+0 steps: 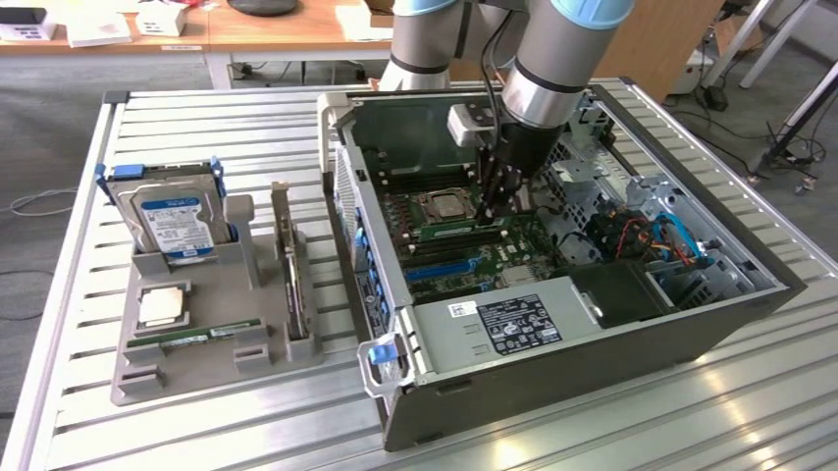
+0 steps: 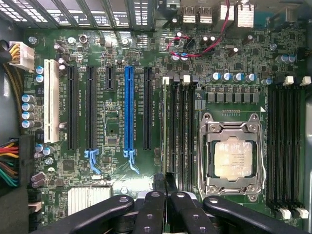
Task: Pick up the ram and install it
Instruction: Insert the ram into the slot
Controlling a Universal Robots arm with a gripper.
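1. Your ram [image 1: 456, 228] [image 2: 163, 129] stands on edge just beside the processor socket [image 1: 443, 208] [image 2: 233, 156]. It runs along the nearest bank of memory slots [image 2: 179, 131]. From the wrist camera you see it edge-on, as a thin line.
2. Your gripper [image 1: 496, 218] [image 2: 163, 187] is clamped on the ram, fingers drawn tight together, right next to the socket. You cannot tell from these views whether the stick is fully seated in its slot.
3. On the socket's opposite side lies a second bank of memory slots [image 2: 285, 146].
4. Past the ram, farther from the socket, sits the blue expansion slot [image 2: 128, 109] among black ones.
5. All of this is inside the open computer case [image 1: 590, 358].
6. Well apart from the socket, outside the case toward the exterior view's left, a grey holder [image 1: 131, 383] carries several parts:
   - a hard drive [image 1: 171, 216]
   - a loose silver processor chip [image 1: 164, 306]
   - another green stick [image 1: 196, 337] standing on edge
   - an upright dark card [image 1: 282, 260]
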